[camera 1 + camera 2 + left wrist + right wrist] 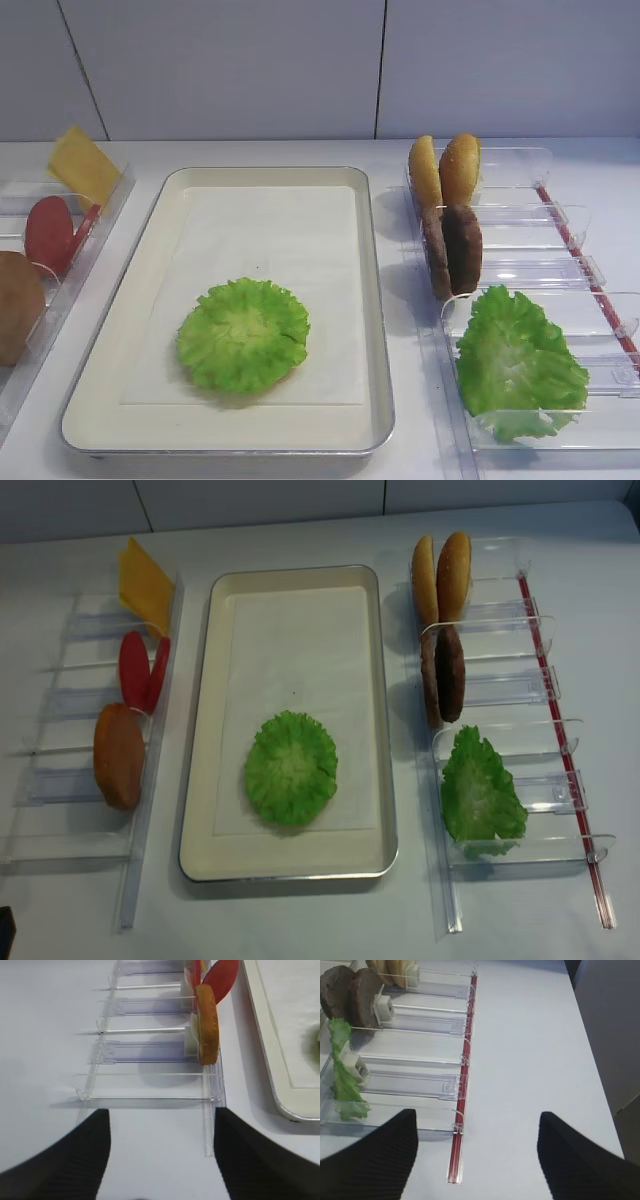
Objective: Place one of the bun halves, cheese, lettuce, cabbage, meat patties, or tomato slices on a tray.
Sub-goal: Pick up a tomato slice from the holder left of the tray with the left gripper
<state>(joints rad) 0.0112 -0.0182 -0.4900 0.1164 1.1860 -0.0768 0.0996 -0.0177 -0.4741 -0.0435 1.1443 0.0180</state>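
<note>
At the far left a clear plastic rack (95,780) stands on the white table (300,920), holding a yellow cheese slice (146,584) at the back, two red tomato slices (140,670) standing on edge in the middle, and an orange-brown patty nearest the front. The left pincer (160,1155) hovers over the table at the near end of this rack with its two black fingers (75,1160) spread wide and nothing between them; the patty stands just ahead of it, slightly to its right, the tomato slices beyond that, and the rim of the tray (280,1085) runs along its right side. The silver tray (200,780), lined with white paper, lies in the middle of the table, and a round green lettuce leaf (291,768) lies flat on the paper in its nearer half (the only food on it). Right of the tray a second clear rack (520,730) holds two tan bun halves (441,575) at the back, two dark brown patties (442,675) in the middle, and a large green leaf (480,795) at the front. The right pincer (477,1160) hovers over the outer red-edged side of this rack, fingers (580,1160) also wide apart and holding nothing; the leaf lies ahead to its left, with the patties and buns further ahead on that same side.
</note>
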